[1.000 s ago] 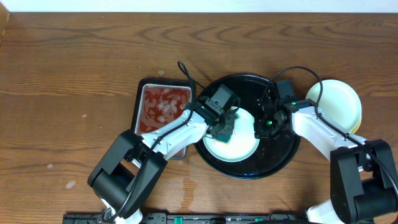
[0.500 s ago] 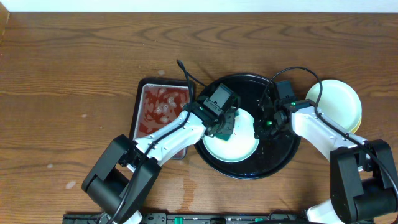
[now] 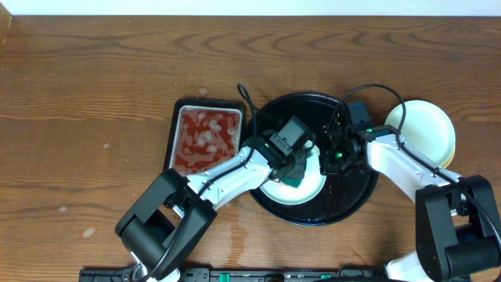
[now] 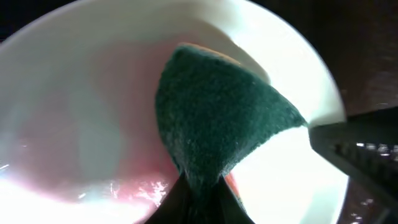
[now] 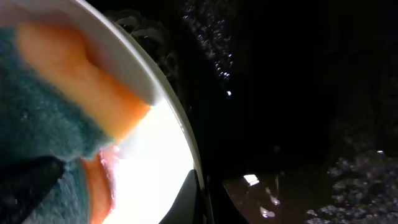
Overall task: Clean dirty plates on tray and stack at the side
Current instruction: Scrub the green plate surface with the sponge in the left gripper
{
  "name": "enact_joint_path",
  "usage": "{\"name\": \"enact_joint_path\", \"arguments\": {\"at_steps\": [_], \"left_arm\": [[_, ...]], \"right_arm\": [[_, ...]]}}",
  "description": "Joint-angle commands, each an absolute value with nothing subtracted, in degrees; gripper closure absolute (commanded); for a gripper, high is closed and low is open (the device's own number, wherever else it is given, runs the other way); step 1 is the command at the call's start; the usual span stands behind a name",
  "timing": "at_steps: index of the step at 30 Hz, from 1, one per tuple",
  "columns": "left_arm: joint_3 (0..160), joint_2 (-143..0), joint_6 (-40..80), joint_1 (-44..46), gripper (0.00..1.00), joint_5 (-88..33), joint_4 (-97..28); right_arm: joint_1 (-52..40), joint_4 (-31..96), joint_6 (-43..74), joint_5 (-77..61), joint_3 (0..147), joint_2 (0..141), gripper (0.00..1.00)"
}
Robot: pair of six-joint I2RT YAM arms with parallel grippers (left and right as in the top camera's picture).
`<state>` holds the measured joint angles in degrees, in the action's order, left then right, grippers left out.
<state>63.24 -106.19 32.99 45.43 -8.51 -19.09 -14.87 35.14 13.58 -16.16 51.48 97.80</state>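
Note:
A pale plate (image 3: 275, 190) lies on the round black tray (image 3: 352, 196). My left gripper (image 3: 297, 168) is shut on a green and orange sponge (image 3: 293, 178) pressed onto the plate's right half. The left wrist view has the sponge (image 4: 224, 118) folded on the plate (image 4: 74, 112), with a pink smear and wet streaks by my left gripper (image 4: 202, 205). My right gripper (image 3: 332, 161) pinches the plate's right rim. In the right wrist view that gripper (image 5: 202, 199) is shut on the rim of the plate (image 5: 177, 118), beside the sponge (image 5: 56, 130).
Two stacked plates (image 3: 423, 129) sit on the table right of the tray, a yellow edge showing under the top one. A rectangular metal tray (image 3: 176, 117) with red liquid stands just left of the black tray. Water drops speckle the black tray (image 5: 298, 93).
My left gripper has dragged the sponge to the right and a little toward the front across the plate. The right gripper has held still on the rim.

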Motion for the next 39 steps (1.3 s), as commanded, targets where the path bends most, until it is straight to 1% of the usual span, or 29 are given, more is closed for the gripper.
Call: {"name": "enact_joint_path", "arguments": {"at_steps": [1, 2, 6, 11, 16, 24, 32, 34, 36, 39], "left_arm": [[62.81, -107.59, 33.19, 44.10, 0.93, 1.63, -24.16], [62.81, -107.57, 33.08, 42.94, 0.93, 4.19, -26.04], [62.83, -106.19, 33.04, 40.49, 0.92, 3.22, -27.42], [62.89, -100.82, 31.38, 39.59, 0.93, -1.15, -26.72], [62.89, -97.89, 31.40, 40.82, 0.92, -6.76, -24.01], [62.87, -102.32, 32.27, 45.06, 0.93, -7.97, -18.41], [62.87, -107.68, 31.42, 47.59, 0.92, -7.90, -19.35], [62.87, -107.81, 30.24, 47.53, 0.93, -5.43, -21.47], [62.87, -107.79, 30.04, 47.33, 0.93, 1.10, -24.73], [62.89, -107.66, 28.16, 46.61, 0.93, 7.35, -28.32]], "right_arm": [[-15.33, 35.55, 13.23, -15.25, 50.61, 97.62, 0.99], [-15.33, 35.53, 13.23, -15.25, 50.61, 97.62, 0.99], [-15.33, 35.57, 13.23, -15.25, 50.61, 97.62, 0.99], [-15.33, 35.55, 13.23, -15.25, 50.61, 97.62, 0.99], [-15.33, 35.51, 13.23, -15.25, 50.61, 97.62, 0.99], [-15.33, 35.57, 13.23, -15.27, 50.61, 97.62, 0.99], [-15.33, 35.53, 13.23, -15.25, 50.61, 97.62, 0.99], [-15.33, 35.55, 13.23, -15.25, 50.61, 97.62, 0.99], [-15.33, 35.55, 13.23, -15.25, 50.61, 97.62, 0.99], [-15.33, 35.55, 13.21, -15.25, 50.61, 97.62, 0.99]]}}
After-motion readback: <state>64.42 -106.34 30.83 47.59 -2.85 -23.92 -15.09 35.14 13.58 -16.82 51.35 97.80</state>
